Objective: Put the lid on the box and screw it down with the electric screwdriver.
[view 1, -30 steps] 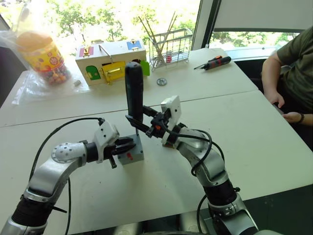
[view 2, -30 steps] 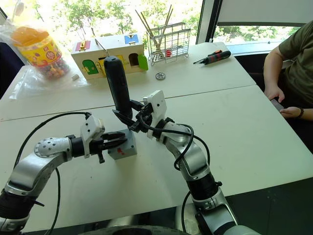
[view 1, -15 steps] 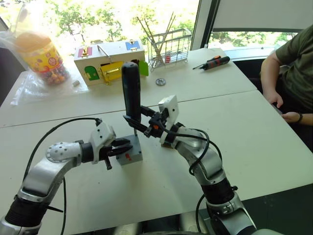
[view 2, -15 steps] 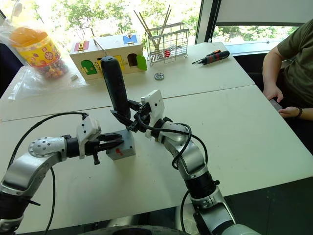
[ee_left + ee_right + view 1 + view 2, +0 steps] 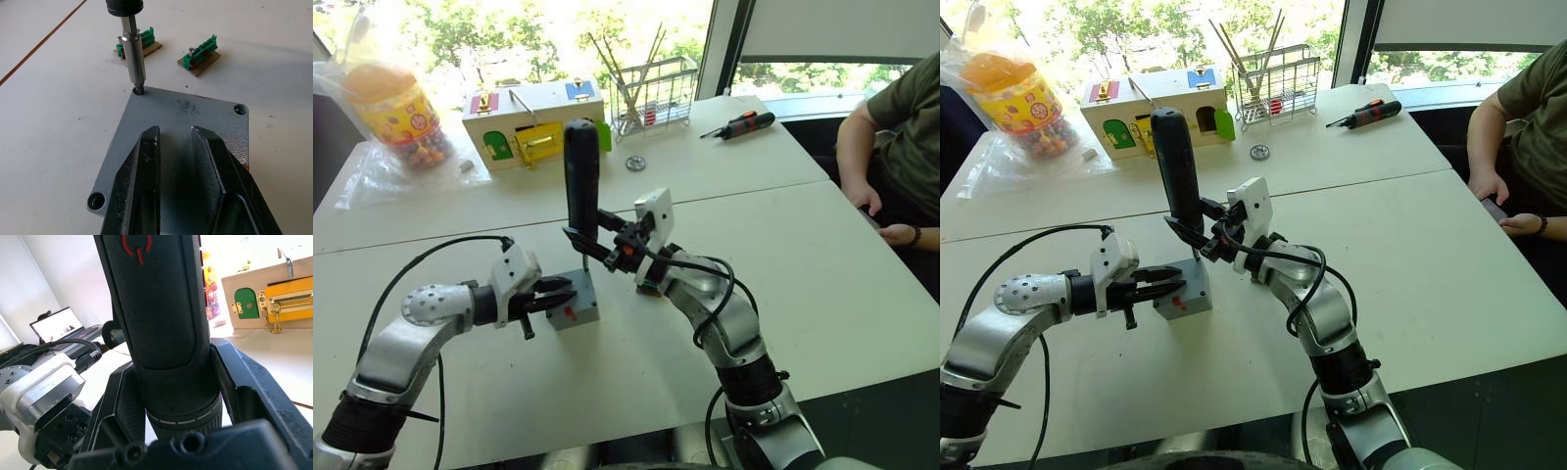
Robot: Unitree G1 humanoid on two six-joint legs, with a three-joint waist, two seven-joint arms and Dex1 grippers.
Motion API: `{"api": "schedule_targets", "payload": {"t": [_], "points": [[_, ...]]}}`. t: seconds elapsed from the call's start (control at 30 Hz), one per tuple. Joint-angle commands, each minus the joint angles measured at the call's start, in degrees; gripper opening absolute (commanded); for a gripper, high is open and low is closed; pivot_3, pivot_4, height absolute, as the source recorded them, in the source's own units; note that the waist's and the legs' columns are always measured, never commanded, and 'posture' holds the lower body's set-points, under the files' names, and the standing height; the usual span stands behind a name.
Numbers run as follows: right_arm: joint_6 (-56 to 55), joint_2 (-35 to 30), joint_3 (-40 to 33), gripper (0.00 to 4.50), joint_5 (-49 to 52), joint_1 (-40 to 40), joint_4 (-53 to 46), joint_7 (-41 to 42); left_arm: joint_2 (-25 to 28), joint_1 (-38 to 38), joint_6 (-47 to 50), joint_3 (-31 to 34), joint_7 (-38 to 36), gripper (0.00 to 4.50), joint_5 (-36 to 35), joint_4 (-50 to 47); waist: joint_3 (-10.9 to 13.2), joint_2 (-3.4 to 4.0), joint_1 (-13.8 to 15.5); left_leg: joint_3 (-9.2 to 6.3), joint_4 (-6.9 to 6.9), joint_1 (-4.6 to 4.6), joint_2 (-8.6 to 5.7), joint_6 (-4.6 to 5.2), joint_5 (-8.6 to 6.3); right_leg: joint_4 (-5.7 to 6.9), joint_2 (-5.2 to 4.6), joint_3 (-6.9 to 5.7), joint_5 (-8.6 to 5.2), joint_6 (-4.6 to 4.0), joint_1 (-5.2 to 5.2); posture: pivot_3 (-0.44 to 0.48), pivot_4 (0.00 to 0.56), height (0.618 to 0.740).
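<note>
1. Black fingers of the right gripper point(image 5: 592, 240) are clamped round the lower barrel of the electric screwdriver point(image 5: 581, 176), which is held upright so that its metal bit drops straight into a corner screw hole.
2. Directly below that gripper, the lid point(image 5: 181, 161) is seated on the box point(image 5: 576, 305), on the table point(image 5: 862, 294).
3. The left gripper point(image 5: 558, 294) is laid over the lid with its fingers point(image 5: 139, 196) slightly parted and nothing pinched between them, judged to be pressing the lid down to steady the box against the driver's twist.
4. The bit's seat in the hole is given plainly by the left wrist view, along with two green connector boards point(image 5: 198, 54) beyond the box; from the head views this contact is hard to judge.
5. The full upright driver and both arms are given by the head views.
</note>
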Motion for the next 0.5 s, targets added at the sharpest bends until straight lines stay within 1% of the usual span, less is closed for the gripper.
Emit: {"api": "schedule_targets", "payload": {"t": [0.03,0.5], "points": [[-0.3,1.11,1.41,1.7,1.58,-0.99,-1.13,1.12,0.02,1.34,1.82,-2.19,0.27,0.99,2.02,3.36,0.0,0.0,0.0,0.0,0.0,-0.01,0.0,0.0,0.0,0.0,0.0,0.0,0.0,0.0,-0.01,0.0,0.15,0.74],[1.25,2.98,-1.85,1.7,5.86,-2.14,-3.16,0.78,0.13,0.53,4.44,-2.66,1.08,0.99,1.63,1.03,0.09,-0.01,0.15,-0.03,0.0,-0.09,-0.01,0.0,0.0,-0.01,-0.02,0.01,0.0,0.0,-0.06,0.0,0.15,0.74]]}}
